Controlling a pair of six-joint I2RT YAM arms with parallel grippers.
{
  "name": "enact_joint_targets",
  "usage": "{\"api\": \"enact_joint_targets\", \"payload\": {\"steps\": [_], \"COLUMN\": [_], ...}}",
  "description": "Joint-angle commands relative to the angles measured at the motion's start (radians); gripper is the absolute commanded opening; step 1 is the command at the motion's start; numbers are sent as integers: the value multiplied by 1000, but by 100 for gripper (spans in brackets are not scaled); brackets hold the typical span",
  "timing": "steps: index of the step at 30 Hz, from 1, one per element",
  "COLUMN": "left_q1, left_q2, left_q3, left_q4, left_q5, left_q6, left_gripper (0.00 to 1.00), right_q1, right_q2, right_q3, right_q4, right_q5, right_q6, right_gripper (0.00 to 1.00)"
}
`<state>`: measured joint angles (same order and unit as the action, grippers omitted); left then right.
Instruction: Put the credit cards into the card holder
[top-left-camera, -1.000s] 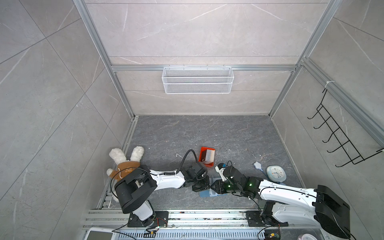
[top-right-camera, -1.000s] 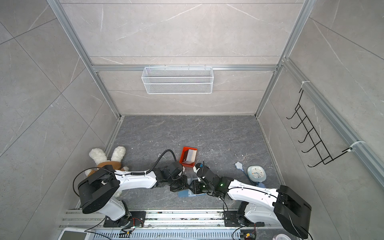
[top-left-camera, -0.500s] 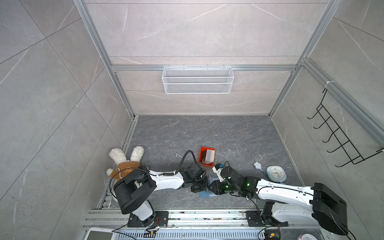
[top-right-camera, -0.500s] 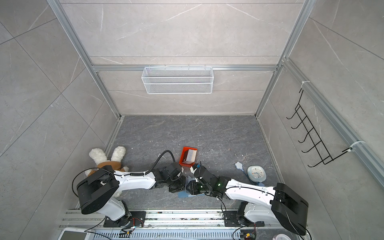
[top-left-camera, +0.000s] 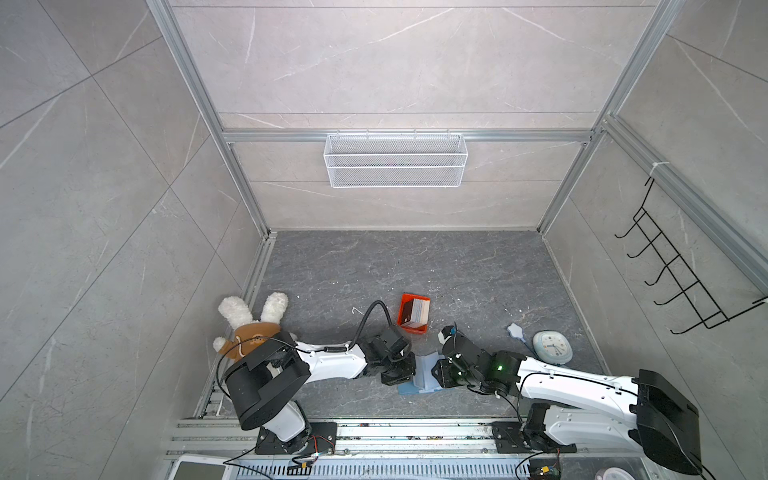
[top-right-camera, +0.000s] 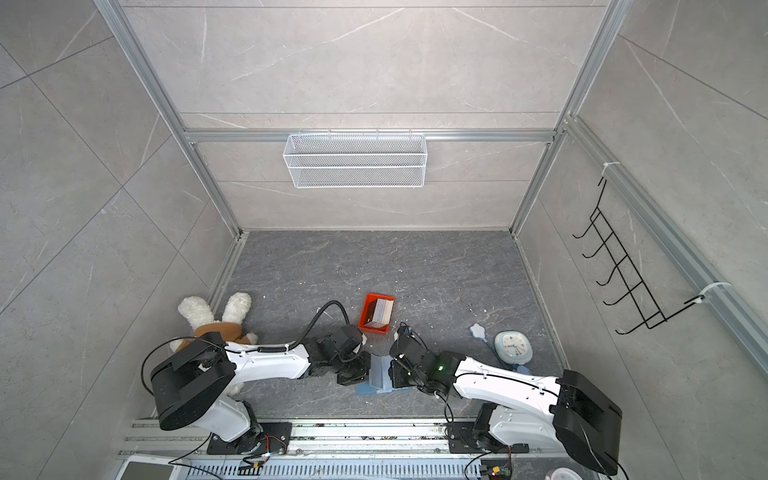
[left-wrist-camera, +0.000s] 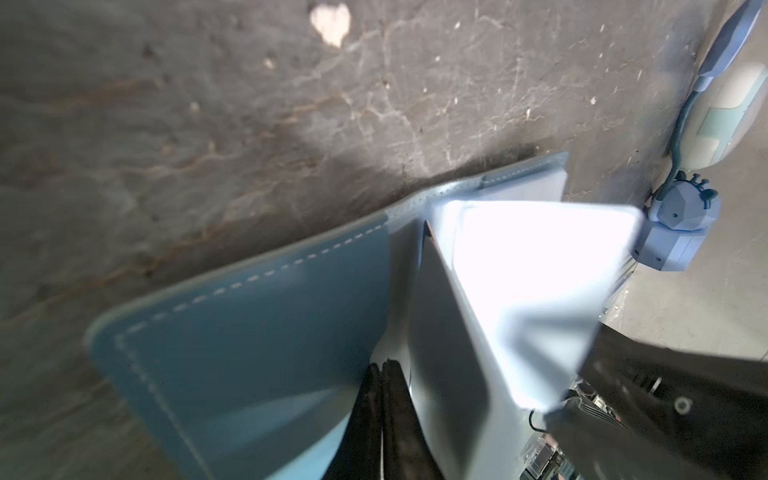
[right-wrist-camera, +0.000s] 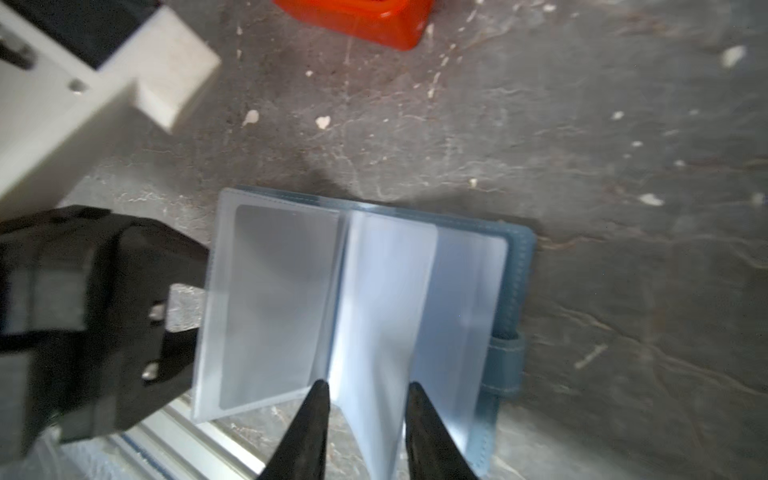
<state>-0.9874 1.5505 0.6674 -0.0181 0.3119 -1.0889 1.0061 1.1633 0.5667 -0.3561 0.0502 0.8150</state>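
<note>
The blue card holder (top-left-camera: 423, 374) (top-right-camera: 377, 376) lies open on the floor between my two grippers, clear pocket leaves standing up. My left gripper (top-left-camera: 409, 370) (top-right-camera: 363, 371) (left-wrist-camera: 383, 366) is shut at those leaves, the stitched blue cover flat on one side and a clear pocket on the other. My right gripper (top-left-camera: 436, 371) (top-right-camera: 392, 373) (right-wrist-camera: 368, 390) is open, its fingers (right-wrist-camera: 318, 399) astride a standing clear pocket leaf (right-wrist-camera: 386, 299) without pinching it. The credit cards (top-left-camera: 416, 312) (top-right-camera: 381, 312) sit stacked in the orange tray (top-left-camera: 406, 322) just behind.
A plush rabbit (top-left-camera: 253, 320) lies at the left wall and a pale blue clock (top-left-camera: 552, 347) with a small white piece (top-left-camera: 515, 331) at the right. A wire basket (top-left-camera: 395, 160) hangs on the back wall, a hook rack (top-left-camera: 681, 274) on the right wall.
My right gripper has edged right, away from my left gripper. My left gripper has stayed at the clear pocket leaves and barely moved.
</note>
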Motion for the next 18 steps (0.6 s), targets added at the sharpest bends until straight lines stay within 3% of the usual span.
{"api": "enact_joint_targets", "payload": {"steps": [1,10,18], "left_q1": [23,109,100], "left_q2": [-77,-253,-258], "left_q3": [-23,-53,14], "left_q4": [-48,-192,-183], "left_q5": [-29,-46,-30], "left_q6": [7,98,145], "left_gripper": [9,10,11], "right_q1": [6,-4,-81], "right_q2": [-33,-103,-93], "right_q3": [32,33,-1], "right_q4": [-127,-156,-133], "right_q5": [109,158,77], "right_q6": [19,-3,-53], "right_gripper": [33,33,34]}}
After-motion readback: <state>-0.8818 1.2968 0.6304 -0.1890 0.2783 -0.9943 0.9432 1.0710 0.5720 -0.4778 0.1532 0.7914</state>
